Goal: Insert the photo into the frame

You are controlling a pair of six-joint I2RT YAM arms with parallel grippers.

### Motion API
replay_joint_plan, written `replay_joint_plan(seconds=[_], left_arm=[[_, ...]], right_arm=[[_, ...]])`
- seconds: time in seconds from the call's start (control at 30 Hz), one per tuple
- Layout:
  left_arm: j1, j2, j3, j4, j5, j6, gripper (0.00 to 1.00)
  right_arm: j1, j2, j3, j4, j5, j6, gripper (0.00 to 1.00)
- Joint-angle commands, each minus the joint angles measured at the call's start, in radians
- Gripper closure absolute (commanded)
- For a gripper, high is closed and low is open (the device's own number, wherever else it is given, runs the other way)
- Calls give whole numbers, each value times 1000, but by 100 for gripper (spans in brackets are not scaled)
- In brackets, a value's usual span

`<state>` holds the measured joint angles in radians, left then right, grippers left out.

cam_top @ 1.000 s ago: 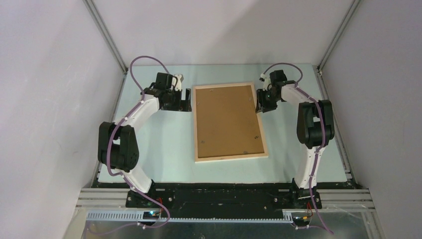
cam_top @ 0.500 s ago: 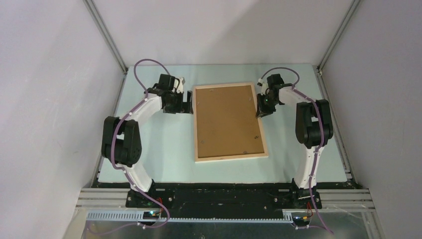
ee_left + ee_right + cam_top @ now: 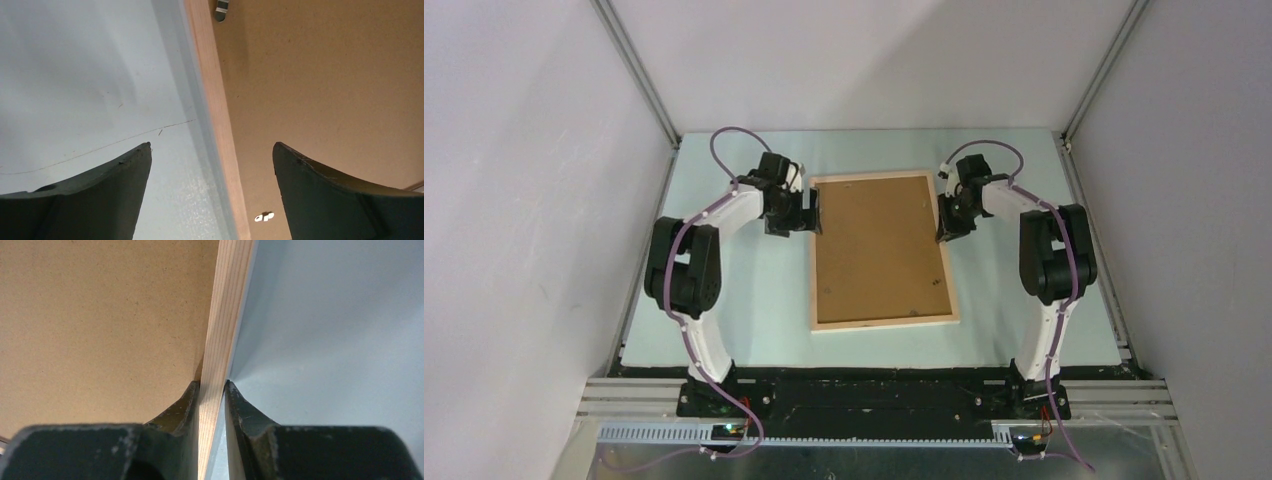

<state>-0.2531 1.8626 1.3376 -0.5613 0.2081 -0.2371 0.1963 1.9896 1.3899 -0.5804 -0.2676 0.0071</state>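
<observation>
Table (image 3: 724, 300) was pale and its near edge was in view between the arm bases. Frame (image 3: 883, 323) lay flat mid-table, back up, w/ brown backing board (image 3: 879, 250) filling it. No view showed photo; under board or not, couldn't tell. L gripper (image 3: 212, 147) was spread wide astride L rail, one finger over table, other over board; contact unclear. R gripper (image 3: 212, 385) pinched R rail toward far end, fingers tight on both sides. Metal clip (image 3: 222, 7) was cut off at top of L wrist view.
</observation>
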Motion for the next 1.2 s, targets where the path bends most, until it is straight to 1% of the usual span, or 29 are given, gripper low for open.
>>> replay_joint_plan(seconds=[0.0, 0.5, 0.8, 1.17], left_arm=[[-12, 24, 43, 6, -11, -29, 6], [-16, 30, 3, 5, -19, -25, 14], [-18, -27, -60, 19, -23, -25, 18], [-32, -44, -80, 31, -32, -8, 27]], right_arm=[[44, -42, -52, -53, -30, -11, 100], [65, -132, -194, -19, -60, -12, 100], [67, -210, -273, 34, -70, 44, 100], [68, -277, -326, 75, -99, 93, 100]])
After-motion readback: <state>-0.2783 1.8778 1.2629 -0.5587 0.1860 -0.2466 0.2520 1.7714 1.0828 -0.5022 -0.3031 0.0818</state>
